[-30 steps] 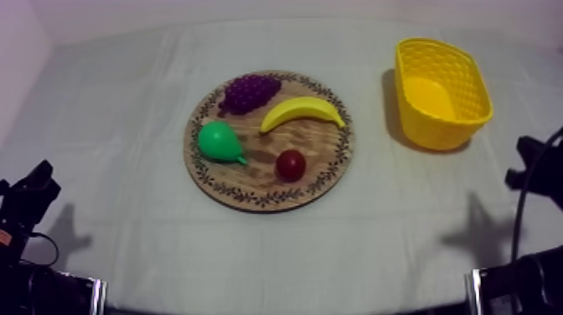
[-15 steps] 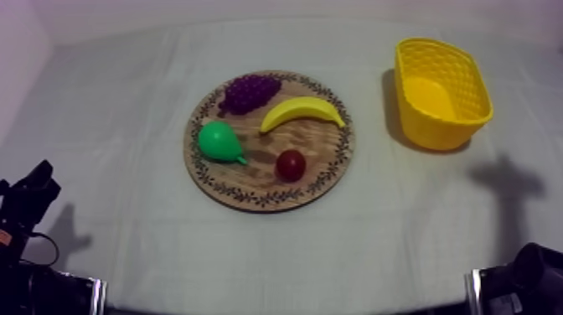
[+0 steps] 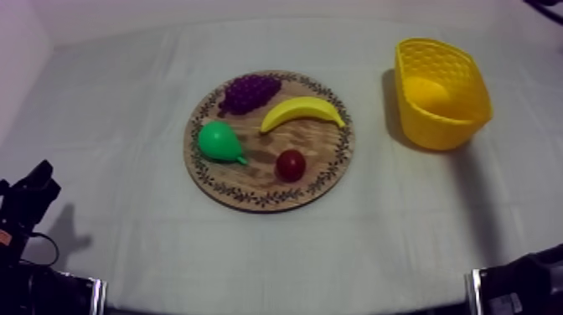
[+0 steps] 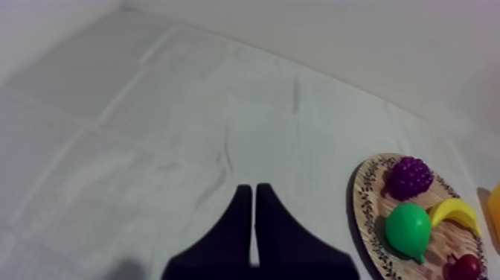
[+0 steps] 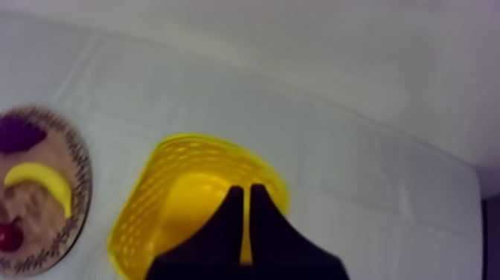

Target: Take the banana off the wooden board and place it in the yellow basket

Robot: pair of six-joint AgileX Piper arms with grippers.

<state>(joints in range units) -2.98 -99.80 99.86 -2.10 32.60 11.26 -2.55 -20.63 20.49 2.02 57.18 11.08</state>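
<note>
The yellow banana (image 3: 302,111) lies on the right half of the round wooden board (image 3: 251,194), beside the purple grapes (image 3: 249,90). At the table's far right stands the yellow basket (image 3: 440,92). My right gripper (image 5: 246,191) is shut on nothing, its fingers a narrow wedge hanging above the basket (image 5: 193,201), with the banana (image 5: 41,181) well off to its side. My left gripper (image 3: 40,178) rests low at the left edge, also shut on nothing (image 4: 254,191), pointing over bare cloth short of the board (image 4: 368,216).
A green pear (image 3: 219,141) and a small red fruit (image 3: 291,164) share the board with the grapes. My right arm's base (image 3: 524,285) sits at the lower right edge. A long shadow falls on the cloth below the basket.
My right gripper has lifted away from the right edge of the top view, and its shadow has slid up to the basket. The left arm and the fruit have not moved.
</note>
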